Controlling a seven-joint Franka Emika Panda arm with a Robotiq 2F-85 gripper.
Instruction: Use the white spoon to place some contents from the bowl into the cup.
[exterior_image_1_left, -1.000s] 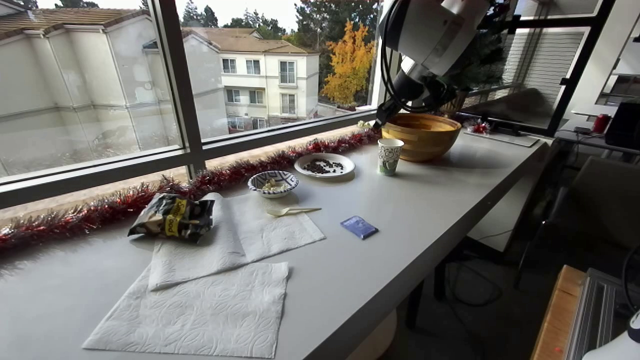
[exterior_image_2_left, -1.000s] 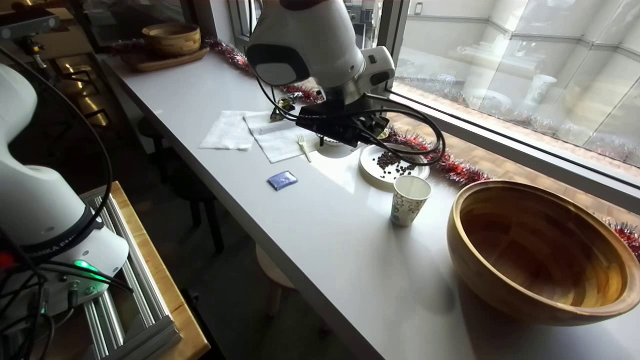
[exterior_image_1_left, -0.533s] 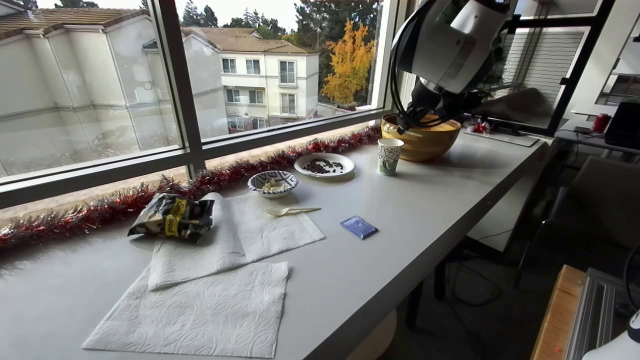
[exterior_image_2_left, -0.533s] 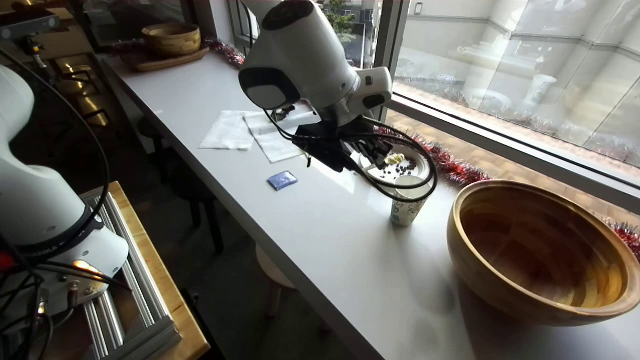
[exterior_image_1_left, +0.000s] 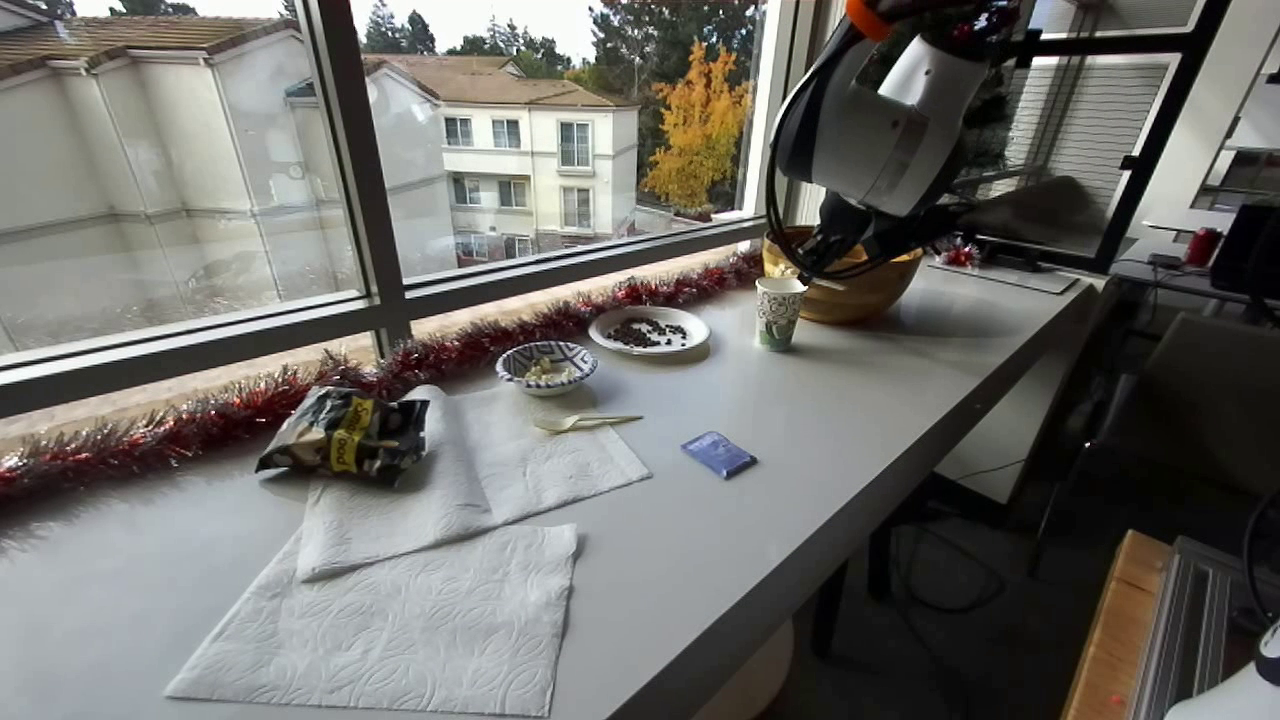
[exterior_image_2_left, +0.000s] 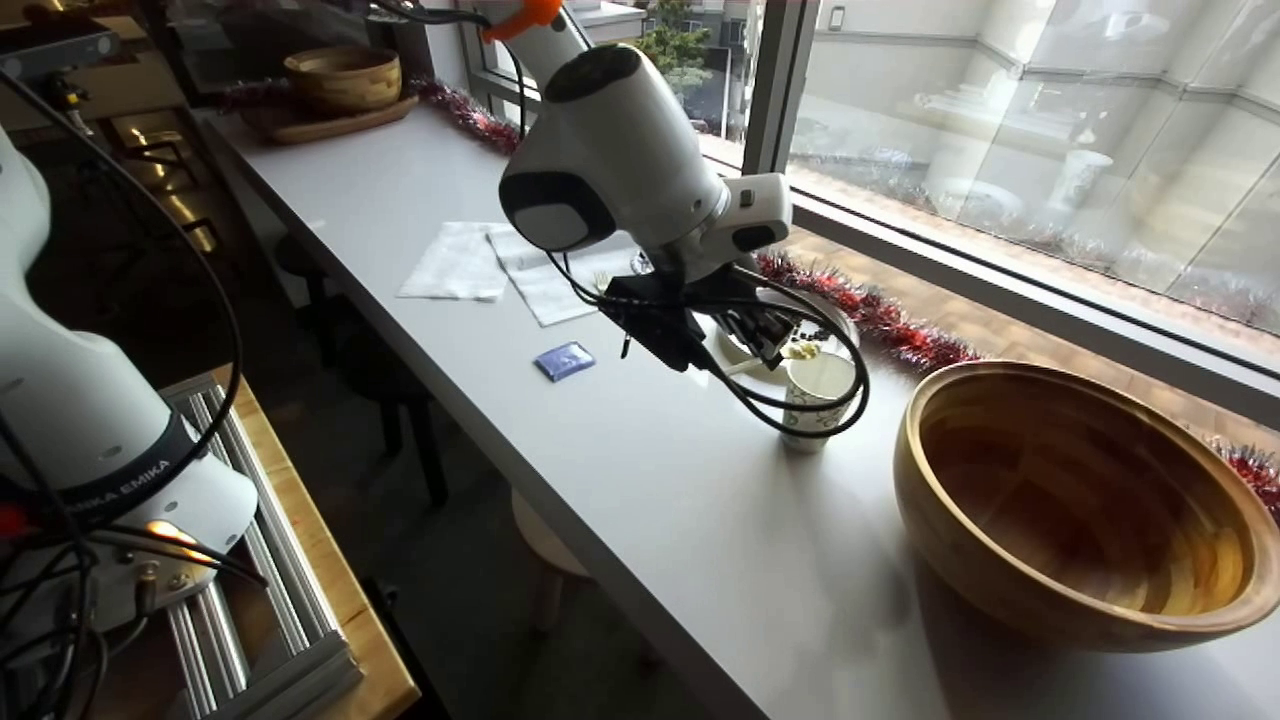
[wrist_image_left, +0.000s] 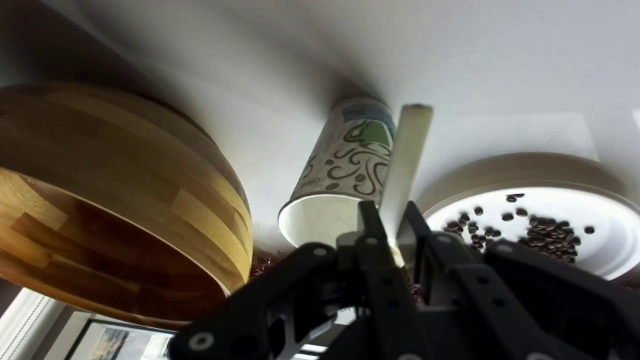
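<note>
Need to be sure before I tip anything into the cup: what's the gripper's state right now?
Gripper: closed, holding the white spoon.

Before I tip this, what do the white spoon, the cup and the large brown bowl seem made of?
White spoon: probably plastic, smooth; its handle is pale and plain.
Cup: likely paper; thin rim, printed swirls outside; any coating I can't tell.
Large brown bowl: wood, perhaps varnished; pieced light and dark blocks, soft sheen.

Cup between bowl (exterior_image_1_left: 546, 388) and plate.
</note>
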